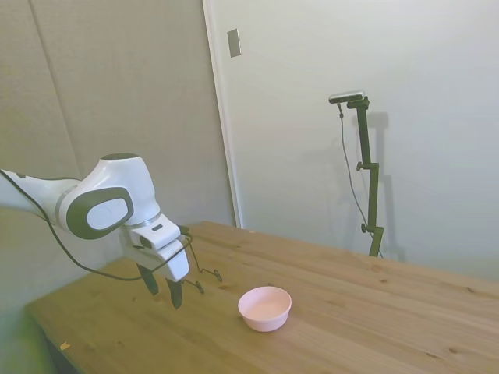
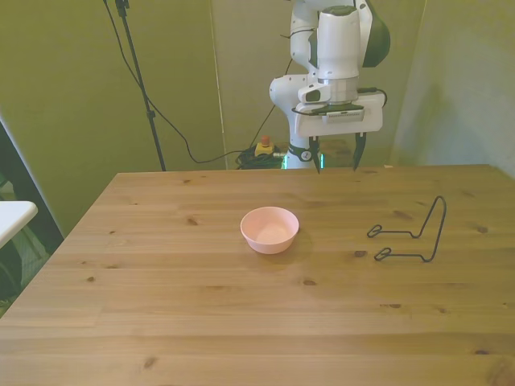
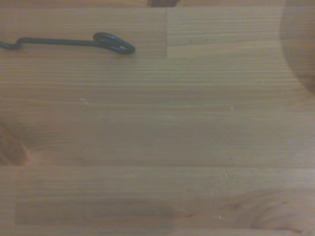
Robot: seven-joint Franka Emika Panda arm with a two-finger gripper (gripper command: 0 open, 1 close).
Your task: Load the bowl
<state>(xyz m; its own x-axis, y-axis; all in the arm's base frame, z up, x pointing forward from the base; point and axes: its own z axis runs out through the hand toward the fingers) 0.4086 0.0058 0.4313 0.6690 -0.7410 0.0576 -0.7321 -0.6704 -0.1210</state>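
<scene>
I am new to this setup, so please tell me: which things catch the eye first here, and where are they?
The pink bowl sits near the table's middle. A dark wire rack stands apart from it, toward the front view's right. The white arm's tool hangs open and empty above the table's far edge.

- In the side view the end effector (image 1: 164,290) stands in front of the wire rack (image 1: 209,273), hiding all but a few thin loops of it
- The wrist view is soft; only one looped foot of the wire rack (image 3: 114,43) shows, its rod cut off at the picture's edge
- The bench (image 2: 241,322) runs off the bottom of the front view
- A white object (image 2: 12,217) at the front view's left is cut off, too little showing to name
</scene>
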